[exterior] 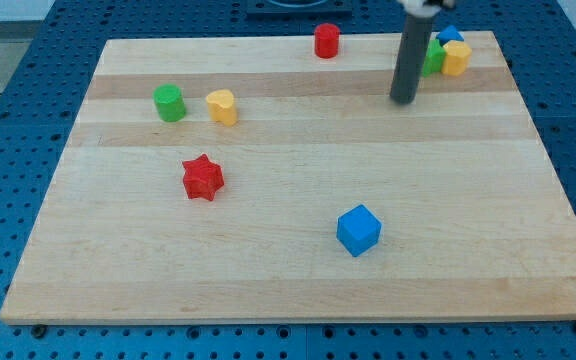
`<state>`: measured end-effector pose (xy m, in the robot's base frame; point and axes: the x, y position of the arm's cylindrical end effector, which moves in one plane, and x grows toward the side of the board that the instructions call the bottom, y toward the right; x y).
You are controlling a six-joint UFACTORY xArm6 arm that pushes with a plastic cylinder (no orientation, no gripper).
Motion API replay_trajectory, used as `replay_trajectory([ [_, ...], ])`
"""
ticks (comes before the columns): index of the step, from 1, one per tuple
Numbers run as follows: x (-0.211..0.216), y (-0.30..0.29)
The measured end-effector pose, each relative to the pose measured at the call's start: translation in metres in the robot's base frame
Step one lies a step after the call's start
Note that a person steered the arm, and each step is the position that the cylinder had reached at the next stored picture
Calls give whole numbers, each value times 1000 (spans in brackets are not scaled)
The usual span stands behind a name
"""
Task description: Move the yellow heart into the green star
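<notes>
The yellow heart (pixel 222 106) lies at the board's upper left, just right of a green cylinder (pixel 169 103). A green block (pixel 434 58), probably the green star, sits at the upper right, partly hidden behind the rod. It touches a yellow block (pixel 457 58), and a blue block (pixel 450 35) is just behind them. My tip (pixel 402 100) rests on the board a little below and left of that green block. It is far to the right of the yellow heart.
A red cylinder (pixel 327 41) stands near the top edge at centre. A red star (pixel 203 177) lies at centre left and a blue cube (pixel 358 230) lower centre. The wooden board (pixel 288 290) sits on a blue perforated table.
</notes>
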<state>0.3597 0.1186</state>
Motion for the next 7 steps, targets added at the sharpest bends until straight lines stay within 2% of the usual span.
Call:
replay_trajectory([
  [1,58,-93],
  [2,62,-201],
  [3,52,-280],
  [4,22,-335],
  [5,-26,-355],
  [7,-11,-275],
])
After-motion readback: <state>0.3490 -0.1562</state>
